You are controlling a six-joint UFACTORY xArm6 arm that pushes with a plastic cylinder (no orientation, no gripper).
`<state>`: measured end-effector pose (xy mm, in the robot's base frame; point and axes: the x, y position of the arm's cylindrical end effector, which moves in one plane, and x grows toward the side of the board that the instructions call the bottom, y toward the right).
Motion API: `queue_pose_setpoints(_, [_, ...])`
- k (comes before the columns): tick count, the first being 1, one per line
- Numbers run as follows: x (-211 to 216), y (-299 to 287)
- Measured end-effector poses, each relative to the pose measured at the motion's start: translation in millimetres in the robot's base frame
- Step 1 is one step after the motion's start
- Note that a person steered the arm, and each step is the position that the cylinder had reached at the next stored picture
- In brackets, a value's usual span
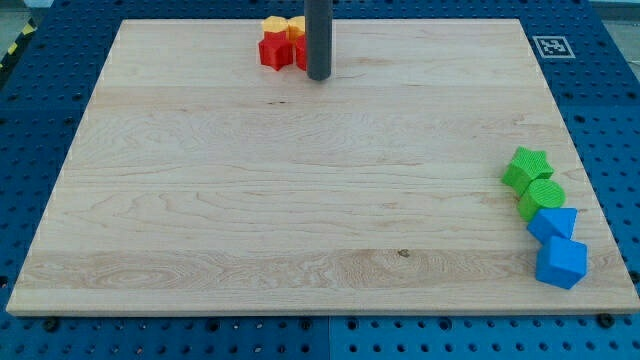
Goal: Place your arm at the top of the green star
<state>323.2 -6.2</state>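
The green star (526, 167) lies near the board's right edge, at the top of a column of blocks. Just below it and touching it is a green round block (541, 197). My tip (319, 76) is far away at the view's top centre, standing just to the right of a cluster of red and yellow blocks. The rod comes straight down from the top edge of the view.
A red block (274, 52) and a yellow block (273, 24) sit at the top centre, with more red and yellow partly hidden behind the rod. A blue block (553, 222) and a blue cube (561, 263) lie below the green ones. A marker tag (550, 45) is just outside the board's top right corner.
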Motion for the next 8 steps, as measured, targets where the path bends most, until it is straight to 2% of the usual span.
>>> queue_pose_setpoints(1, [17.5, 0.0])
queue_pose_setpoints(2, [58.5, 0.0])
queue_pose_setpoints(4, [74.6, 0.0])
queue_pose_setpoints(5, [113.3, 7.4])
queue_pose_setpoints(6, [118.2, 8.0])
queue_pose_setpoints(7, [96.0, 22.6])
queue_pose_setpoints(8, [76.4, 93.1])
